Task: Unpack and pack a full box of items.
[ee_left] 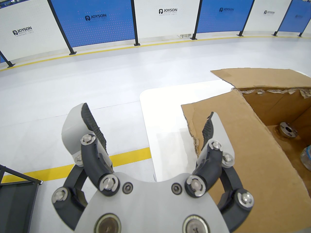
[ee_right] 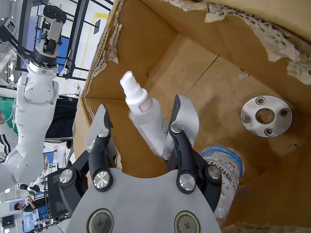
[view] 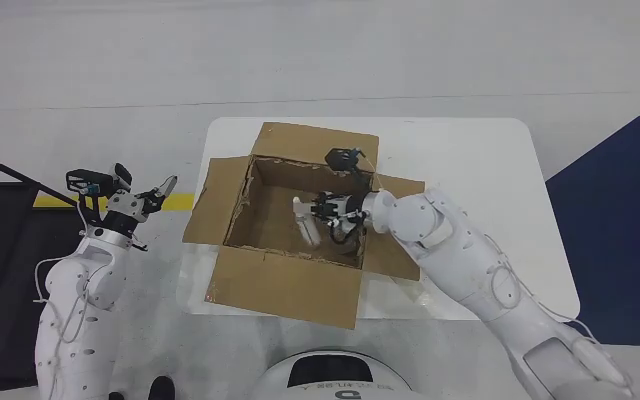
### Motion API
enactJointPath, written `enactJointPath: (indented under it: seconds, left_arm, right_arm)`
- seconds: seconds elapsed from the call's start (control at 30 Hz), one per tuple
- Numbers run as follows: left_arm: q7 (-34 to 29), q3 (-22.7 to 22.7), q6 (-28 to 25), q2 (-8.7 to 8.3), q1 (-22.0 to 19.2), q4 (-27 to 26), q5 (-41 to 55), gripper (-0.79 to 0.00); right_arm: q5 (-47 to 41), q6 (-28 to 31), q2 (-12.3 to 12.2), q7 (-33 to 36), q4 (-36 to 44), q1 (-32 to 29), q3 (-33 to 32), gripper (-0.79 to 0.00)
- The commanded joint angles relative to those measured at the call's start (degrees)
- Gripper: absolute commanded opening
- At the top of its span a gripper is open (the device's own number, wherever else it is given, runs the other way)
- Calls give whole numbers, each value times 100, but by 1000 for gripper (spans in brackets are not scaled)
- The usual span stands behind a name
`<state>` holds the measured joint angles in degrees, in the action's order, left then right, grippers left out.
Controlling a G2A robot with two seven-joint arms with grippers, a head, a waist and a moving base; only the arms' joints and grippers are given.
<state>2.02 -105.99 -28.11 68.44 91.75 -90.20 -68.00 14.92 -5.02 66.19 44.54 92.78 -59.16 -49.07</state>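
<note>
One spray bottle (ee_right: 148, 122) leaned between right gripper (ee_right: 141, 105) jaws, wide apart, inside cardboard box (ee_right: 194, 69); probably being let go as they opened. Left gripper (ee_left: 148, 110) gaped, empty.

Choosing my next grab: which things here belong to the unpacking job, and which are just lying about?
Job: cardboard box; white spray bottle between the fingers of the right gripper; metal flange; plastic bottle.
Just there: white table; blue and white barrier panels; yellow floor line.

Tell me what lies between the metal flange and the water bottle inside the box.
Nothing: in the right wrist view, bare cardboard floor separates the metal flange from the water bottle inside the box.
</note>
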Motion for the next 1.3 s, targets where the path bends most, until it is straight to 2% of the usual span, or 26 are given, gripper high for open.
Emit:
enactJointPath:
  seconds: [0.0,0.1,0.23,0.47,0.63,0.8,0.83,0.97,1.1,1.27]
  left_arm:
    - [0,0,0,0,0,0,0,0]
    - [0,0,0,0,0,0,0,0]
    - [0,0,0,0,0,0,0,0]
    - [0,0,0,0,0,0,0,0]
    - [4,3,33,-1,-3,-28,-28,0]
    - [414,106,-84,-42,124,-336,-843,0]
    - [490,147,-129,-45,145,-334,-909,0]
    - [523,297,-253,-58,136,-286,-1092,0]
    - [503,512,-347,-73,106,-256,-1396,0]
    - [319,735,-885,-103,70,-297,-1406,0]
  right_arm:
    - [-17,15,-32,16,204,-77,-140,-15]
    - [-81,40,-106,57,538,-253,-462,0]
    - [-574,185,-246,250,968,-629,-1213,0]
    - [-1477,631,-519,839,1483,-1547,-2913,0]
    - [-1745,668,-646,1460,1709,-2127,-3610,0]
    - [-1418,184,-712,1956,1801,-2266,-3572,-77]
    - [-1390,130,-715,2000,1805,-2248,-3513,-108]
    - [-1232,-69,-719,2076,1837,-2170,-3248,-142]
    - [-1081,-268,-714,2122,1817,-2026,-2941,-268]
    - [-836,-552,-700,2180,1708,-1785,-2532,-296]
